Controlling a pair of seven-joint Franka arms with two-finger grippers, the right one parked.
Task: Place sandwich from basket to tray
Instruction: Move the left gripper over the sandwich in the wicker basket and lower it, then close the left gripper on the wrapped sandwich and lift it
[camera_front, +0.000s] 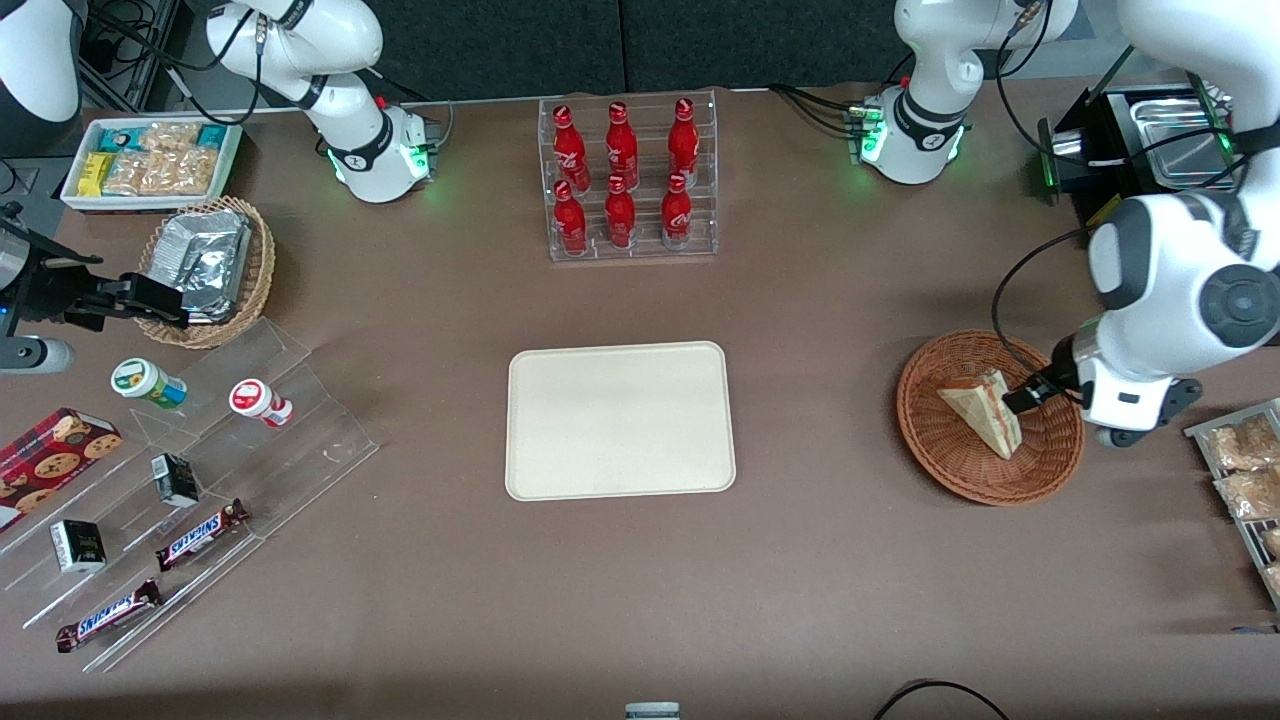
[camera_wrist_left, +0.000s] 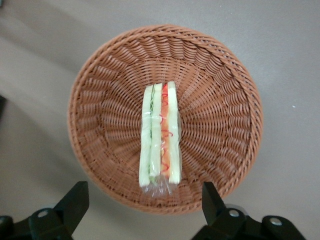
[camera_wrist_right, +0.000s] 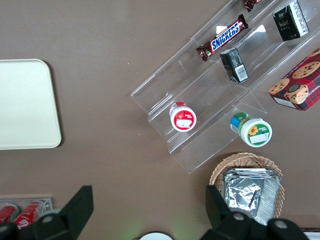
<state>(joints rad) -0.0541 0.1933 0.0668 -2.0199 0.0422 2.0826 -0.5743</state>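
One sandwich (camera_wrist_left: 160, 137), a plastic-wrapped triangular wedge of pale bread, is seen lying in the reddish-brown wicker basket (camera_front: 1050, 460) directly below the gripper (camera_wrist_left: 145, 202). The gripper is held above the basket's rim with its two dark fingers (camera_wrist_left: 75, 202) spread wide apart, nothing between them. In the wrist view the sandwich's cut edge is turned up toward the gripper, showing green and red filling between the bread layers. Its long axis is set crosswise to the line joining the two fingers, with one end pointing into the gap between them, close to the basket rim. In the front view the wedge's narrow tip is pointed toward the front camera and its flat bread face is turned toward the tray (camera_front: 620, 420). The cream tray is seen lying flat at mid-table, well apart from the gripper.
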